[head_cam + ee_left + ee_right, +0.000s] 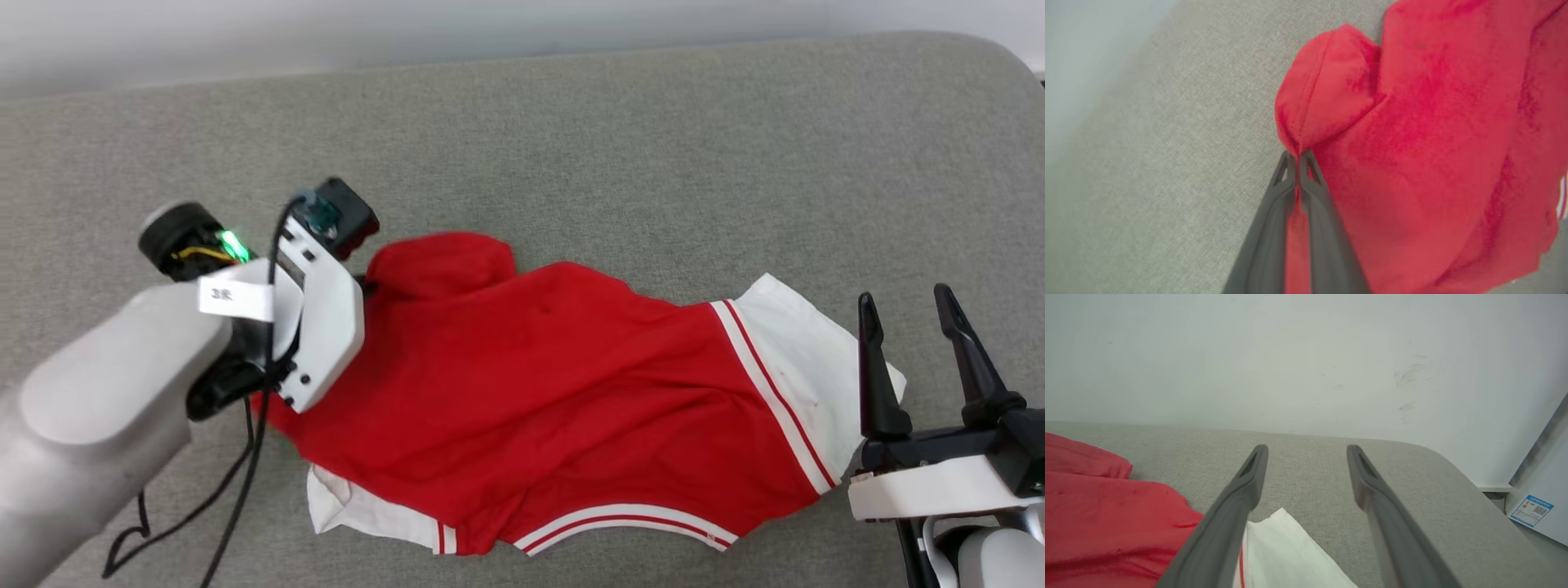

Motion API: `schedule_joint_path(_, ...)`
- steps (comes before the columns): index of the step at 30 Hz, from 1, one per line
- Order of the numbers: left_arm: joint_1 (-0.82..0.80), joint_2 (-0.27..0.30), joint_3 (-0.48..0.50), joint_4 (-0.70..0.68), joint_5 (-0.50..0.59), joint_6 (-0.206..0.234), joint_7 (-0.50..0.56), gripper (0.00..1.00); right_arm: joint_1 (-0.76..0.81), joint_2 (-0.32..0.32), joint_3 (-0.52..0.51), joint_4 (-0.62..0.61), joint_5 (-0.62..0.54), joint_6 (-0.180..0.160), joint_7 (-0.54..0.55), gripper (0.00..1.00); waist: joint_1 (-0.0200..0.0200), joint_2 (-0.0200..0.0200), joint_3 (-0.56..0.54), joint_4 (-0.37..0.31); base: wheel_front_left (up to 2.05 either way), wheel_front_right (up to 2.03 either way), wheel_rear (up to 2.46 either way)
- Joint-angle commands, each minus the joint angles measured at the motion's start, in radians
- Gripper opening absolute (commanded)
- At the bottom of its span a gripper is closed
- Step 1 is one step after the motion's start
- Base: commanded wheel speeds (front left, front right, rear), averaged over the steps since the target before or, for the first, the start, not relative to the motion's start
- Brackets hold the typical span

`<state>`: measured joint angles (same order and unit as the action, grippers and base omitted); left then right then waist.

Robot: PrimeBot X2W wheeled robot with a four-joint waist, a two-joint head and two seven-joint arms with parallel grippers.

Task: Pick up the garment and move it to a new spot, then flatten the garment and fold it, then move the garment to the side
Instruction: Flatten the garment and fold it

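Setting: a plain indoor room, home-like rather than industrial, is being suggested; its exact kind is not being settled.
- Grey woven upholstered surface [571,122], round-cornered like a sofa seat or mattress, is being used as the work area, with the garment [531,376] being laid on it.
- Bare white wall [1249,355] is being seen at 12 o'clock beyond it, with faint scuffs [1408,373] being shown at 2 o'clock in the right wrist view.
- White panel [1547,477] is being stood at 3 o'clock, with a blue printed label [1531,509] being carried on it.

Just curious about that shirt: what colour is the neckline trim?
White with a red stripe on the neckline trim; best in the head view.
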<state>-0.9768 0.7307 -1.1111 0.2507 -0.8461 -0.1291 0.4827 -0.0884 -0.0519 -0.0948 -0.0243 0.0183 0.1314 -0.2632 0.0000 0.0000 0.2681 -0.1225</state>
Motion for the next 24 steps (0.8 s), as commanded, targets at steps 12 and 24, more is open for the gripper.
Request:
schedule_joint_path(12, -0.096, 0.096, 0.106, -0.266, 0.020, 0.053, -0.061, 0.00, 0.011, 0.003, -0.012, -0.014, 0.025, -0.001, -0.002, 1.00, 0.0000, 0.0000, -0.023, -0.001, 0.00, 0.00, 0.00)
schedule_joint_path(24, -0.335, -0.085, 0.094, -0.129, 0.088, 0.018, -0.030, 0.00, -0.056, 0.003, -0.012, -0.038, 0.063, -0.001, -0.002, 1.00, 0.0000, 0.0000, 0.109, -0.100, 0.00, 0.00, 0.00)
